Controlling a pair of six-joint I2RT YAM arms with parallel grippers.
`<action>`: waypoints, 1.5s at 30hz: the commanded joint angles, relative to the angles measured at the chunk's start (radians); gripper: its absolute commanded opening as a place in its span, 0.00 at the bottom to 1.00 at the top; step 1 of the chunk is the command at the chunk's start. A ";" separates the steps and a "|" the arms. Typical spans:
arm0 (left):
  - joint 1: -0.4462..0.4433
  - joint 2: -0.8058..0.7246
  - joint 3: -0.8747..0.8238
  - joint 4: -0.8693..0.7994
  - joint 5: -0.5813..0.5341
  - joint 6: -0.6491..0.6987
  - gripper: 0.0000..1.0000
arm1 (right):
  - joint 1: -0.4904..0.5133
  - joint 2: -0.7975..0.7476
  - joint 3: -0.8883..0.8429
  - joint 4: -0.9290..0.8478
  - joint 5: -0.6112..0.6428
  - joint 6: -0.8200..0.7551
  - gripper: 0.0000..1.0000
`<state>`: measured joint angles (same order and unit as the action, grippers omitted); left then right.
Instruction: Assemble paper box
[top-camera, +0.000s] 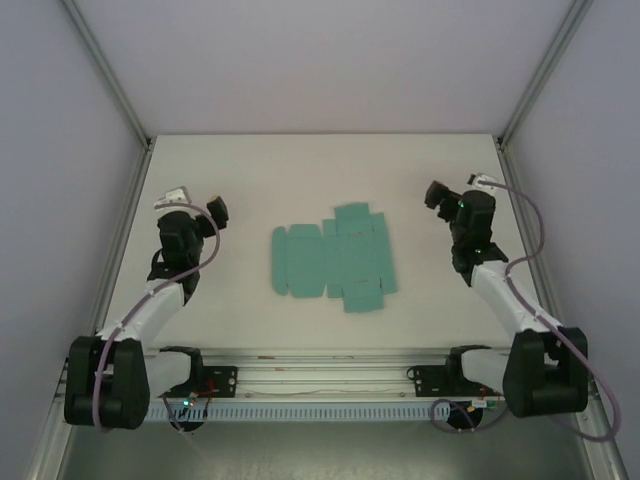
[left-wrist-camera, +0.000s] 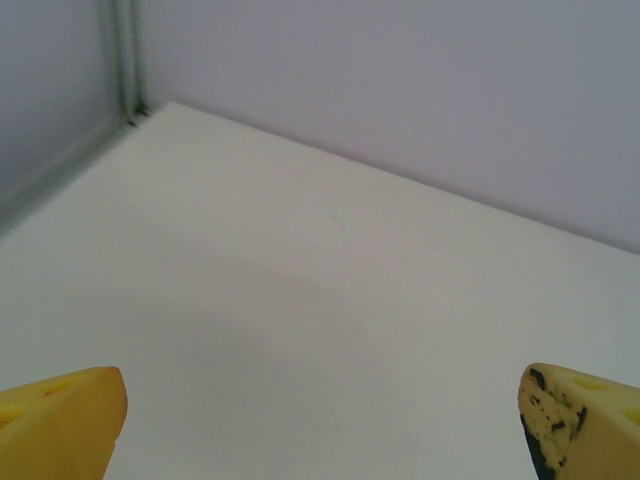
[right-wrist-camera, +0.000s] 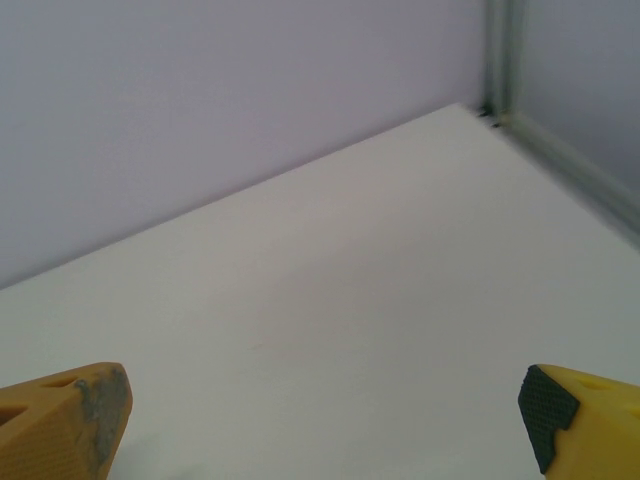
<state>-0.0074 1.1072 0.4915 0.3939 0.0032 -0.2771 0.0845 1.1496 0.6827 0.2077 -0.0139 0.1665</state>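
A white table (top-camera: 300, 170) stands inside pale lilac walls (top-camera: 330, 60). At its middle lies the paper box (top-camera: 330, 262), a flat teal-green die-cut card sheet with its flaps spread. The left gripper (top-camera: 217, 211) and the right gripper (top-camera: 438, 194) stand well apart from it, one on each side. Both arms are folded at the elbow, and both pincers are wide and empty.
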 joint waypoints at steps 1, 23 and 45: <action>-0.054 -0.039 0.020 -0.215 0.110 -0.140 1.00 | 0.080 -0.028 0.034 -0.286 -0.131 0.127 0.97; -0.224 0.288 0.075 -0.185 0.513 -0.182 1.00 | 0.304 0.569 0.050 -0.187 -0.365 0.309 0.49; -0.227 0.575 0.127 0.244 0.745 -0.310 0.09 | 0.246 0.516 -0.003 -0.120 -0.499 0.233 0.47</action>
<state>-0.2295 1.6947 0.5865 0.5587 0.7250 -0.5926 0.3454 1.6703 0.7013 0.2401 -0.4751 0.4225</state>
